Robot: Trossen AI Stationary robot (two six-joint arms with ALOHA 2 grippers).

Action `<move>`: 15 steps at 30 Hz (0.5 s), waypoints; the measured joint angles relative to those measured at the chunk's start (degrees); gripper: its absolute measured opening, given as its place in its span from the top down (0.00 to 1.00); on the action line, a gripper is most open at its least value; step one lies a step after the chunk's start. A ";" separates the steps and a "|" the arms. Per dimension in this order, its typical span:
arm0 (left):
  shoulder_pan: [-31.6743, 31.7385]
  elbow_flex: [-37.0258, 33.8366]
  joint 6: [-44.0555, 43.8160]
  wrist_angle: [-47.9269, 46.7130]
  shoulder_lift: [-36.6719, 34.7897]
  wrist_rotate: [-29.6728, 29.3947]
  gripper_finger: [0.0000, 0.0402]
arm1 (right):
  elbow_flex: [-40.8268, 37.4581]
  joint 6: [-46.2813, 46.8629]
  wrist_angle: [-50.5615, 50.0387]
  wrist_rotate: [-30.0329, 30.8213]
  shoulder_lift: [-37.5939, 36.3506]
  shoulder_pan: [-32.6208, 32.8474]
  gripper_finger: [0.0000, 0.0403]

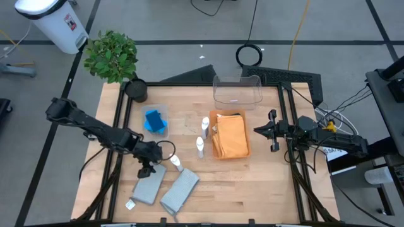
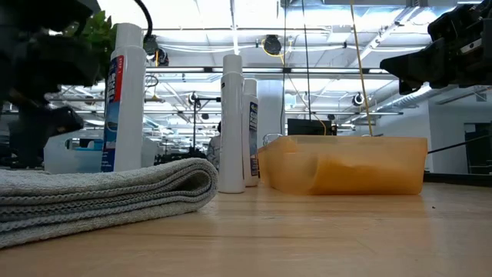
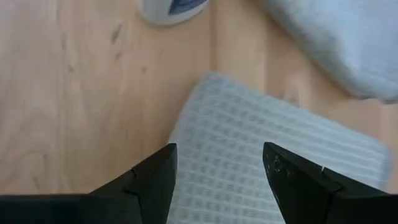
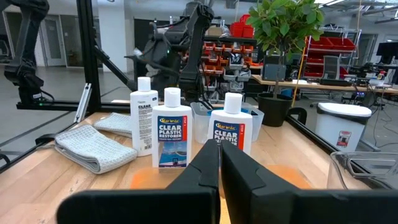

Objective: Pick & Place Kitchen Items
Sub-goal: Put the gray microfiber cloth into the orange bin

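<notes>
High view showed an orange cloth (image 1: 231,137) in the tray (image 1: 247,153) and sponges (image 1: 153,119) binned beside it, while bottles (image 1: 201,146) and grey cloths (image 1: 180,191) remained out; left gripper (image 1: 149,169) hovered open over a cloth, right gripper (image 1: 257,130) closed, empty.

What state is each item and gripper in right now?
left gripper: open, jaws straddling the edge of the left grey cloth
right gripper: shut, empty, beside the orange tray
three white bottles: upright
right grey cloth: folded, flat
orange cloth: in tray
blue sponges: in clear bin
</notes>
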 joint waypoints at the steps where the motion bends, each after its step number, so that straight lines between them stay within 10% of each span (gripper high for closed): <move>1: -0.01 0.00 0.21 -0.01 0.85 -0.43 0.40 | 0.00 0.00 0.00 0.00 0.00 0.01 1.00; 15: 0.07 0.18 6.24 -3.45 8.35 2.75 0.40 | 0.00 0.00 -0.02 0.00 0.00 0.02 1.00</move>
